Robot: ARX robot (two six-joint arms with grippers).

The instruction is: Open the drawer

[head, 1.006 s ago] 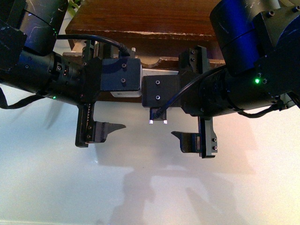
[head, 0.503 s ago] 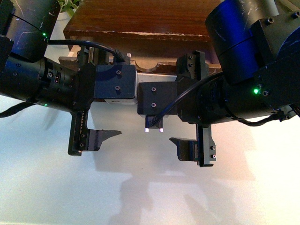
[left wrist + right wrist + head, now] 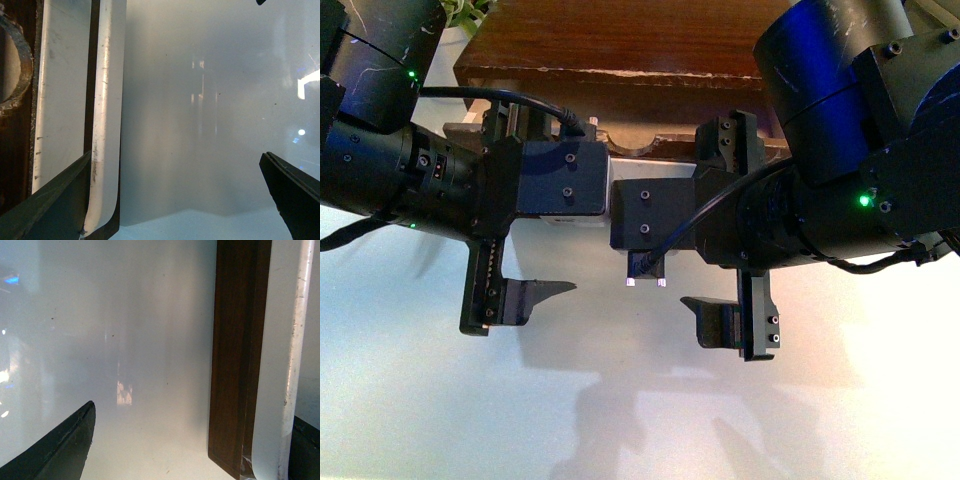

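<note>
Inside left gripper (image 3: 170, 197) and right gripper (image 3: 185, 445), both spread, drawer (image 3: 235, 365) handle (image 3: 106, 100) sits off-centre; best to centre it, clamp evenly, pull straight back.

The drawer (image 3: 236, 350) is dark brown wood, smooth, with a light sheen. Its handle (image 3: 284, 350) is white and glossy, with small dark scratches. The desk (image 3: 125, 330) is white and very glossy and mirrors the lights. The fingers (image 3: 62, 447) look like black matt plastic.
</note>
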